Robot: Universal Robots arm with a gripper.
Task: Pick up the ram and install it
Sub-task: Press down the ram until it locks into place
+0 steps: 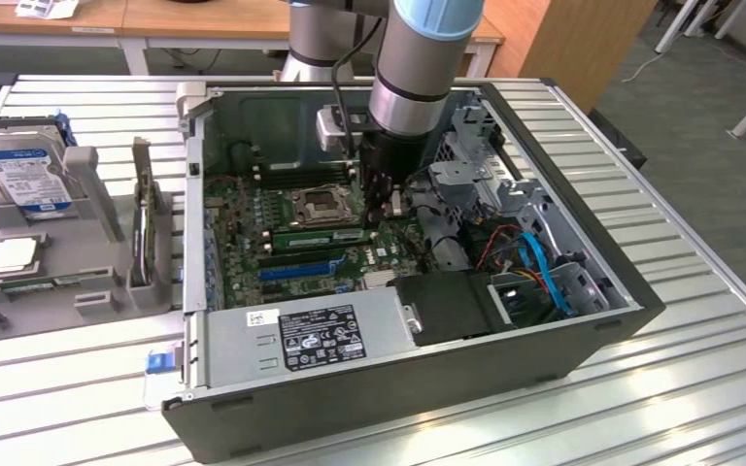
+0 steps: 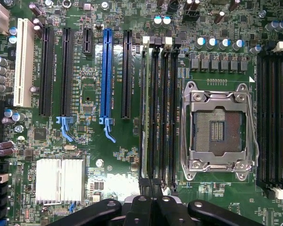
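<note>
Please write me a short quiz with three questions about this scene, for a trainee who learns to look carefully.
1. True or false: the hard drive lies inside the computer case.
2. The CPU socket is: A) empty, B) holding a chip, C) covered by a cooler.
3. Fill in: in the bank of four slots beside the socket, the ram stands in the slot ____ from the socket.

Key: 1 false, it stands outside the case; 2 A; 3 farthest.

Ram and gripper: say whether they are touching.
Cannot tell. In the wrist view the gripper covers one end of the ram, hiding any contact or gap.
</note>
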